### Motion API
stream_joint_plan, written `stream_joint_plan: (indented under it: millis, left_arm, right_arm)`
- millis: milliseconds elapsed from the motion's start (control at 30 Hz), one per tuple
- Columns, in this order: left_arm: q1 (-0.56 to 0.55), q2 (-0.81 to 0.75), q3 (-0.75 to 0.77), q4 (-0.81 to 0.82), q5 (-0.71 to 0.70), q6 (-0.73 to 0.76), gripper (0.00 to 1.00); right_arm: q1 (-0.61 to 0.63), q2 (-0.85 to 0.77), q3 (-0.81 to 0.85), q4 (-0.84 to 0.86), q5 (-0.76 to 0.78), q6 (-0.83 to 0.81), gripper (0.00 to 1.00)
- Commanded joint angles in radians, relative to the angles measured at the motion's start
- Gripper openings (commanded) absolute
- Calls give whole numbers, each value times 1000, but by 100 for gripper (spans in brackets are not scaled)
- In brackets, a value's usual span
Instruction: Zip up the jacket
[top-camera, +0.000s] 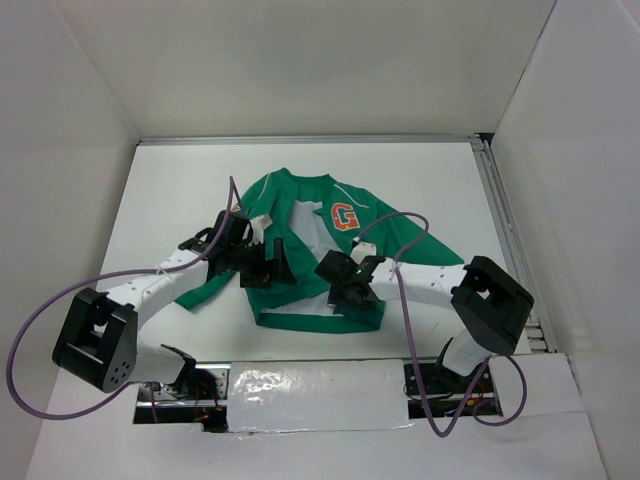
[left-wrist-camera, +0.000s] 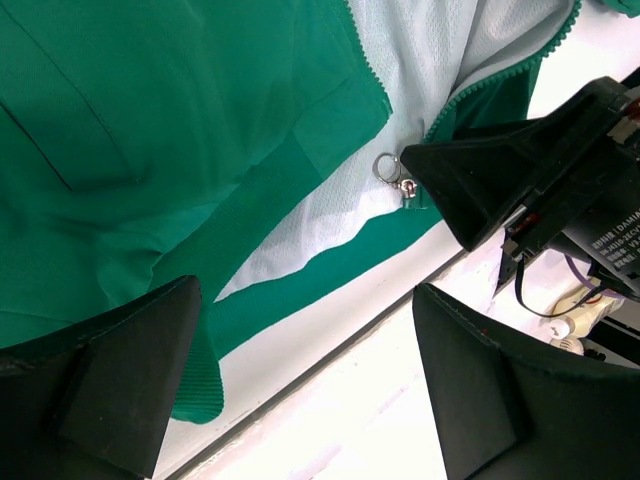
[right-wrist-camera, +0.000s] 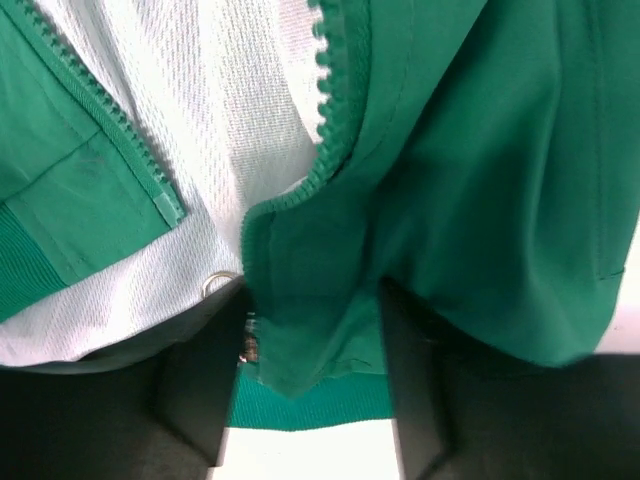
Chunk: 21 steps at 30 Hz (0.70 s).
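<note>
The green jacket (top-camera: 300, 215) lies flat on the white table, its orange G patch (top-camera: 345, 216) facing up and its front open over the white lining (left-wrist-camera: 440, 50). My left gripper (top-camera: 268, 265) hovers open over the left front panel; in the left wrist view (left-wrist-camera: 305, 290) nothing is between its fingers. The zipper pull ring (left-wrist-camera: 388, 168) lies on the lining near the hem. My right gripper (top-camera: 342, 282) is at the bottom of the right front panel, and in the right wrist view (right-wrist-camera: 312, 300) a bunched fold of green fabric (right-wrist-camera: 310, 320) fills the gap between its fingers.
White walls enclose the table on three sides. A metal rail (top-camera: 505, 230) runs along the right edge. The table's front edge (left-wrist-camera: 330, 340) lies just below the jacket's ribbed hem (left-wrist-camera: 200, 390). Purple cables (top-camera: 60, 300) loop from both arms.
</note>
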Motion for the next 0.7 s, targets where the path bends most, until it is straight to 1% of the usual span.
stream_joint_plan:
  millis: [0,133,167,200,233,267,300,400,467,500,567,600,667]
  left_arm:
    - [-4,-36,-3,15,5,-15,99]
    - [-6,-37,-2,15,5,-16,99]
    - [-4,-36,0,15,8,-15,99]
    - [-4,-36,1,17,9,-15,99]
    - [-4,-34,1,18,20,-16,99]
    - [-6,-33,3,20,21,-16,99]
    - [-4,-30,3,23,23,-16,99]
    - [-7,-20,4,25,29,-20,99]
    - [-12,-17,9,22,29,-18,99]
    - [-15,-16,10,20,26,-21,99]
    - [-15,-17,10,17,21,-21,99]
    - [-17,-20,9,17,20,-21,99]
    - [-17,-25,10,20,20,-23,99]
  right_arm:
    - [7,17,-12,31,26,37,58]
    - [13,-12,-40,60,37,28,42]
    - [15,-40,-49,77,37,22,42]
    - [19,-57,-58,93,34,2,44]
    - [19,-84,-78,120,31,-7,50]
    - [19,-95,-89,131,21,-25,53]
    - [21,-106,-104,151,18,-33,58]
    - [24,-144,-129,185,-8,-61,64]
    - [26,-160,-143,194,-25,-67,64]
    - [30,-172,-147,195,-20,-62,56]
    - [33,-180,-146,186,-9,-50,53]
    - [36,-184,-144,170,-2,-48,48]
    - [41,-192,-146,165,7,-42,45]
